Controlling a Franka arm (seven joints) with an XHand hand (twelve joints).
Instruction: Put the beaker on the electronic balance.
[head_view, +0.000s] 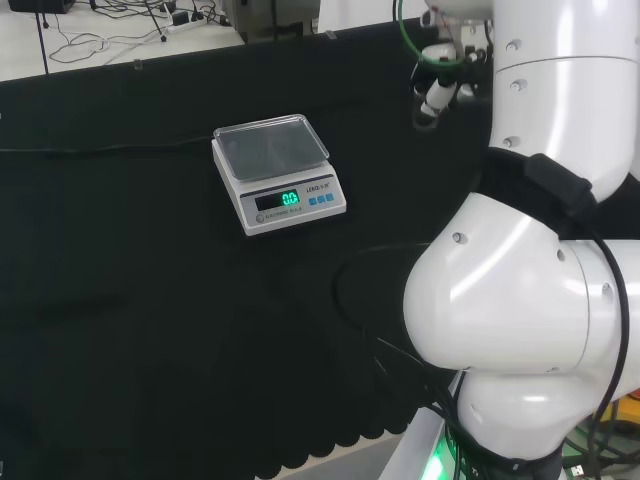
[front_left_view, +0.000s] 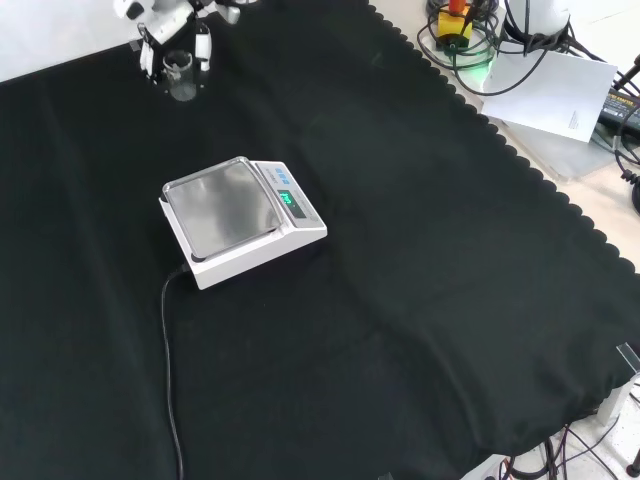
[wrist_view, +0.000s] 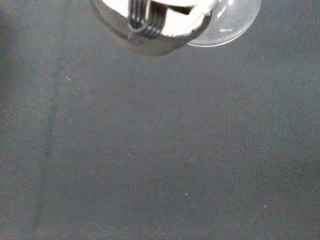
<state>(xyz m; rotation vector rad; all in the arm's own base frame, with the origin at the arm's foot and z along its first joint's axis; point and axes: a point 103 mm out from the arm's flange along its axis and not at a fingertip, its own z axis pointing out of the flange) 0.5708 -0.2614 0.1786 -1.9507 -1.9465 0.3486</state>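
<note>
Bench, black cloth (front_left_view: 420, 300): scalloped hem along the right edge in the front view; a wide bare stretch of cloth lies nearest the camera.

Electronic balance (front_left_view: 240, 220): white body, one piece, toward the middle of the cloth, left of centre in the front view. Steel weighing pan (front_left_view: 220, 207) bare, nothing on it. Lit green display (head_view: 289, 199) and blue keys (head_view: 320, 199) on the sloped front panel; small print beside them, too fine to make out. Black cord (front_left_view: 168, 380) runs from its base toward the near edge.

Beaker (front_left_view: 181, 76): clear, upright, at the far edge of the cloth near the far left corner in the front view, well apart from the balance. Contents cannot be told.

Hand (front_left_view: 165, 35): black and white, at the beaker, fingers (front_left_view: 203, 47) down on either side of it. Whether they pinch the glass cannot be told.
</note>
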